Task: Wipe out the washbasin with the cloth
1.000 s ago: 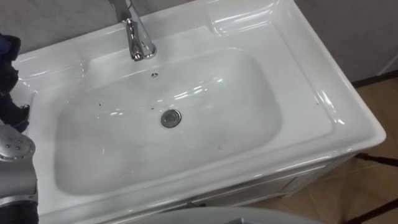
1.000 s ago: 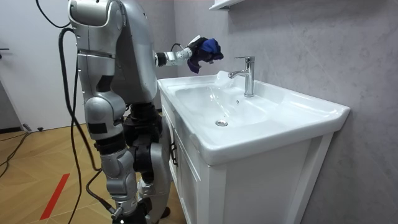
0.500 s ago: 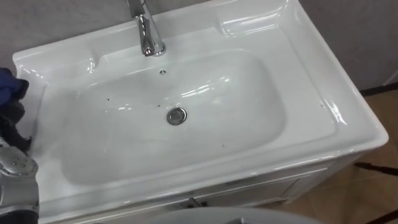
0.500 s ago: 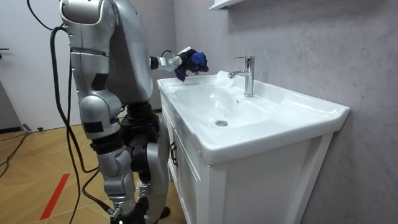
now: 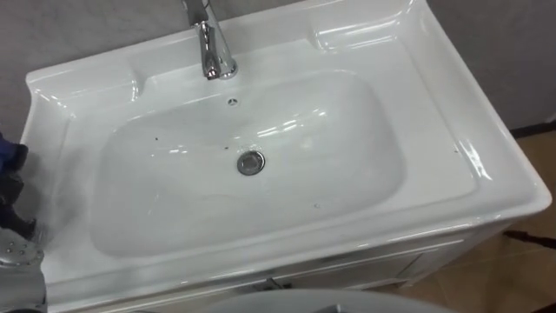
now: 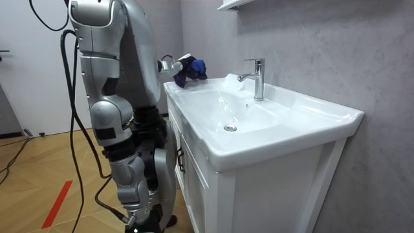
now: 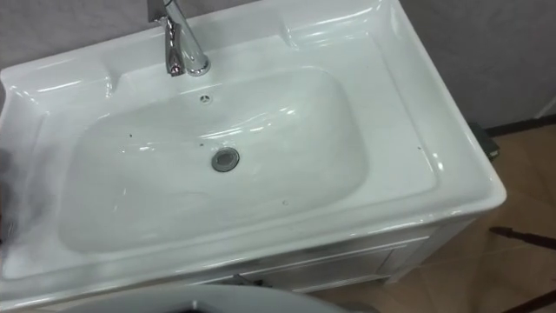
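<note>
Left hand (image 5: 10, 198) is hanging just off the left end of the white ceramic basin (image 5: 452, 148), with fingers curling tight round a bunched dark blue cloth (image 6: 196, 66). The cloth is riding just above the left rim, apparently not touching the bowl. Step in hand, as I am judging it: bringing the cloth down into the bowl. Doing that well is meaning pressing the wad flat on the glaze, sweeping from the left wall toward the round metal drain (image 5: 251, 162), taking in the small dark specks (image 5: 156, 137), and keeping clear of the chrome tap (image 5: 211, 54) at the far edge.
</note>
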`<state>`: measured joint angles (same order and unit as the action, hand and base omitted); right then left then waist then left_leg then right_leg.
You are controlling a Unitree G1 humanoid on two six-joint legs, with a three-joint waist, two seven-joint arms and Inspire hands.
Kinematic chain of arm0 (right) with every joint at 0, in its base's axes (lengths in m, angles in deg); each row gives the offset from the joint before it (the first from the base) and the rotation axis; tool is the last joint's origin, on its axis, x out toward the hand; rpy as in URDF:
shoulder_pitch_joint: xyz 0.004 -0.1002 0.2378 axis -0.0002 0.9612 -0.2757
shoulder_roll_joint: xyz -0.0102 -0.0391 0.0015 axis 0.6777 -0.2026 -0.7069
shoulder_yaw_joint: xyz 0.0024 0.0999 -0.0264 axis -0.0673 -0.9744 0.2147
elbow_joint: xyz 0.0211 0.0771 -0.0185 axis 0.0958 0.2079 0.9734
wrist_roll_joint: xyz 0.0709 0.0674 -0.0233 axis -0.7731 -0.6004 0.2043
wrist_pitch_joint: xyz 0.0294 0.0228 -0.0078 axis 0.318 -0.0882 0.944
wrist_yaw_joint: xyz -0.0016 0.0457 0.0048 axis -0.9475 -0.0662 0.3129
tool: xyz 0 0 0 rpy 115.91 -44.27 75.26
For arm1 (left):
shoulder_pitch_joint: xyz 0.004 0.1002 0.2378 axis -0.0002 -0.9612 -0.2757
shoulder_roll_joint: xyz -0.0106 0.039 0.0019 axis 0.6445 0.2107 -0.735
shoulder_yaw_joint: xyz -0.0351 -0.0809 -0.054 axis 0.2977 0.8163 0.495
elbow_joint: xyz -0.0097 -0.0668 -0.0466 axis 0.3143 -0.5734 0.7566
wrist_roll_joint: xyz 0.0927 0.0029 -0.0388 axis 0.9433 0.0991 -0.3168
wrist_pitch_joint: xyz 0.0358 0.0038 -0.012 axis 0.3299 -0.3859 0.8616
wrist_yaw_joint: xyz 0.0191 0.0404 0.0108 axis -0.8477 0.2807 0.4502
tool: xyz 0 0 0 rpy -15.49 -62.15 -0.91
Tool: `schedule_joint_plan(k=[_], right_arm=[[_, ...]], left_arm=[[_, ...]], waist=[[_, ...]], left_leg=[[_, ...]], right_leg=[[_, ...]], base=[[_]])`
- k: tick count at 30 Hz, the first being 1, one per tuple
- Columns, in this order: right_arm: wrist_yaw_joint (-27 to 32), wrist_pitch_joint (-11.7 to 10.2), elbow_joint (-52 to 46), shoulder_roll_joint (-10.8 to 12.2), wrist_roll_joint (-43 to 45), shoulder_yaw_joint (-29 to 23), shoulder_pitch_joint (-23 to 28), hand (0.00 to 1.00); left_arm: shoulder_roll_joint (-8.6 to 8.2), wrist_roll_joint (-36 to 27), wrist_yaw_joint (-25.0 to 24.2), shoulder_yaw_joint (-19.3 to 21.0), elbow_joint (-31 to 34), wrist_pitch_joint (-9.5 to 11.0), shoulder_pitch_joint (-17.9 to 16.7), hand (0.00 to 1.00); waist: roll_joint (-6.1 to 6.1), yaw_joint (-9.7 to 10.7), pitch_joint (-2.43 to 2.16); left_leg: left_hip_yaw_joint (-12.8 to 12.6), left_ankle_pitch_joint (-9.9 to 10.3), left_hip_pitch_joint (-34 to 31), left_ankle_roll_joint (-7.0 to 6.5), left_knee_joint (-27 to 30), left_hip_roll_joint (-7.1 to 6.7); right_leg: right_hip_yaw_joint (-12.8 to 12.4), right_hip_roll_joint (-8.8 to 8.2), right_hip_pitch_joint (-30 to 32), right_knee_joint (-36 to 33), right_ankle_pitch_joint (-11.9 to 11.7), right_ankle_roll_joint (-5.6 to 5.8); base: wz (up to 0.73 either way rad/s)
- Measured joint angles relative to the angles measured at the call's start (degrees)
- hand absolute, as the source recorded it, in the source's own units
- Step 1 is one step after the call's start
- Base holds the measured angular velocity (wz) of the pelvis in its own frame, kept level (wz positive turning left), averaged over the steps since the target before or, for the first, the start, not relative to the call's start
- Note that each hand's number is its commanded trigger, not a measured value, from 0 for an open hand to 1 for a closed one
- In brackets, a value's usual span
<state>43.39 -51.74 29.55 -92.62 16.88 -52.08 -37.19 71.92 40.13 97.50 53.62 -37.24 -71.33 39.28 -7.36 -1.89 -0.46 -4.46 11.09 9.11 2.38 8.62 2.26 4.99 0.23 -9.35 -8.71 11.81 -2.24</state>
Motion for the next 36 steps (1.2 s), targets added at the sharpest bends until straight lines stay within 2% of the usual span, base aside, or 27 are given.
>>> schedule_joint_plan(k=[5,17,21,28,31,36], right_arm=[[0.7,-0.09,-0.1,0.02,-0.26,0.03,-0.02,0.0],[1.66,-0.56,0.09,0.02,-0.4,0.18,0.05,0.0],[1.68,-0.74,0.45,0.0,-0.73,0.13,-0.05,0.0],[1.66,-0.74,0.45,0.01,-0.94,0.1,-0.09,0.0],[1.67,-0.74,0.44,0.03,-0.93,0.11,-0.02,0.0],[1.66,-1.41,0.43,0.03,-0.19,0.08,0.11,0.0]], left_arm=[[0.0,0.0,0.01,0.01,0.09,-0.69,-0.22,0.0],[0.0,-0.01,0.04,-0.17,0.75,-0.54,-0.2,0.0],[0.01,-0.14,0.12,-0.4,0.78,0.62,-0.2,0.0],[0.01,-1.19,0.12,-0.42,0.79,0.91,-0.18,0.0],[0.01,-1.22,0.12,-0.44,1.24,1.0,-0.18,0.0],[0.01,-0.83,0.12,-0.7,4.88,1.69,-0.2,0.0]], waist=[[-0.01,0.02,0.06],[0.38,0.63,0.31],[0.37,0.73,0.35],[0.23,1.35,0.43],[0.3,1.6,0.31],[0.61,1.7,0.31]], left_leg=[[-0.02,0.0,-0.06,0.0,-0.01,-0.02],[0.44,0.0,-0.48,0.0,0.06,-0.02],[0.42,0.0,-0.44,0.0,0.05,-0.02],[-0.07,0.0,-0.39,0.0,0.05,-0.02],[-0.15,0.0,-0.37,0.0,0.04,-0.02],[-0.05,0.0,-0.37,0.0,0.04,-0.02]], right_leg=[[0.11,-0.01,-0.01,0.02,0.0,0.0],[0.74,-0.08,0.07,0.09,0.0,0.0],[0.66,-0.11,0.1,0.08,0.0,0.0],[0.18,-0.07,0.26,0.07,0.0,0.0],[0.06,-0.04,0.27,0.07,0.0,0.0],[-0.01,-0.02,0.27,0.1,0.0,0.0]], base=[[0.0],[0.02],[0.0],[-0.02],[0.0],[0.0]])
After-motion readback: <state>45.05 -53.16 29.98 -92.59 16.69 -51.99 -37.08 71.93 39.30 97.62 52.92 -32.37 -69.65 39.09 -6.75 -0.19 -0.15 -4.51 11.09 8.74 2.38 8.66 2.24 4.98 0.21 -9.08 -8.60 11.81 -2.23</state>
